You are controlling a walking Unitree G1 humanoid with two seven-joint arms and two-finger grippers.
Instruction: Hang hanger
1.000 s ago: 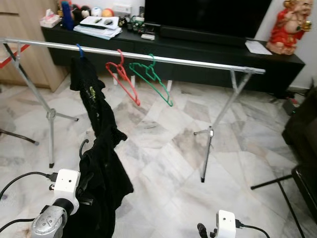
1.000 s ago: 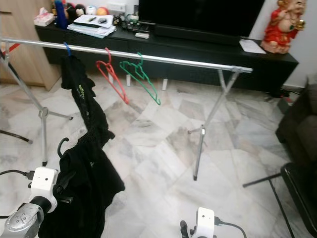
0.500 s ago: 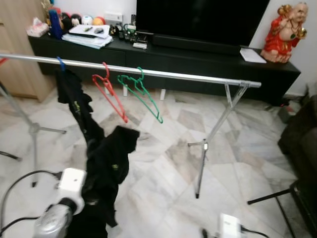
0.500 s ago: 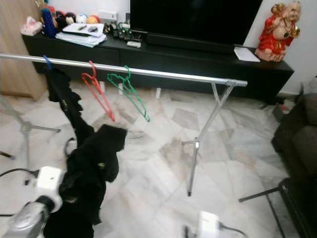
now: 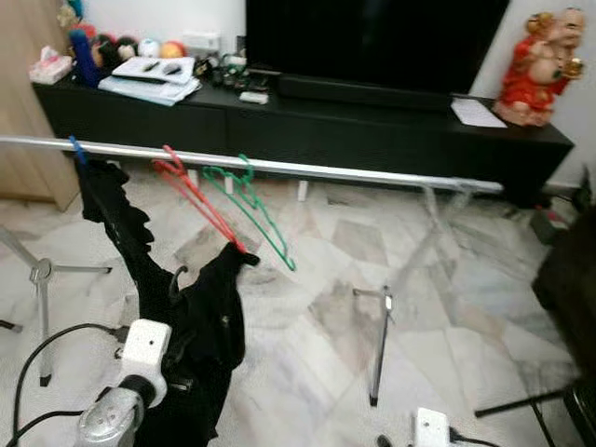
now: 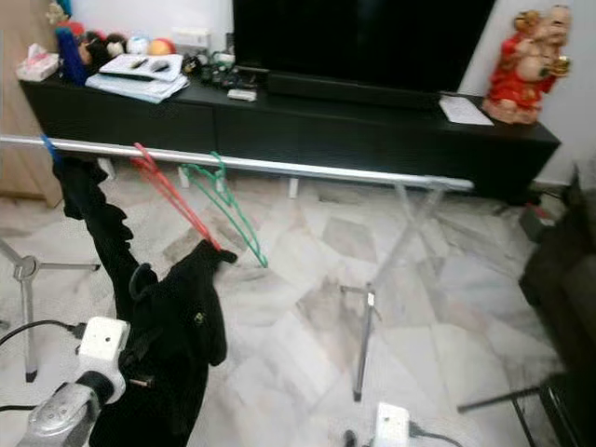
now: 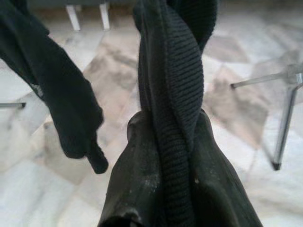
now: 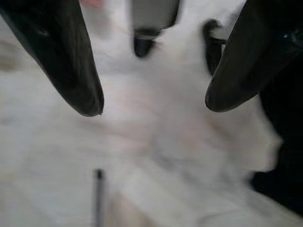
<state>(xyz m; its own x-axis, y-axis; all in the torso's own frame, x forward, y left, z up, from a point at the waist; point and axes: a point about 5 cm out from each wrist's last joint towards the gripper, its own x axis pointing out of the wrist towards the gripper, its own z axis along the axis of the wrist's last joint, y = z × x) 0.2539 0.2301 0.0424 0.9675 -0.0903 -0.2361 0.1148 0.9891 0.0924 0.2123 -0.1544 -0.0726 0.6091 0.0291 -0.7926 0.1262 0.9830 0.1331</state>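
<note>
My left gripper (image 7: 168,130) is shut on a black knitted garment (image 5: 209,345) that sits on a hanger, whose dark hook (image 6: 142,276) sticks up beside it. The garment's top reaches the lower end of a red hanger (image 5: 191,200) on the silver rail (image 5: 372,175). A green hanger (image 5: 253,209) hangs next to the red one. Further left on the rail hangs another black garment (image 5: 110,209) on a blue hook. My right gripper (image 8: 154,111) is open, low over the marble floor, with nothing between its fingers.
The rack's right leg (image 5: 377,346) stands mid-floor and its left leg (image 5: 39,307) is at the left. Behind the rail runs a black TV console (image 5: 372,126) with a red statue (image 5: 535,56). Dark furniture (image 5: 568,279) stands at the right edge.
The camera has shifted, so the rail now sits lower in the picture. My left gripper has moved the black garment, whose top now meets the red hanger's lower end.
</note>
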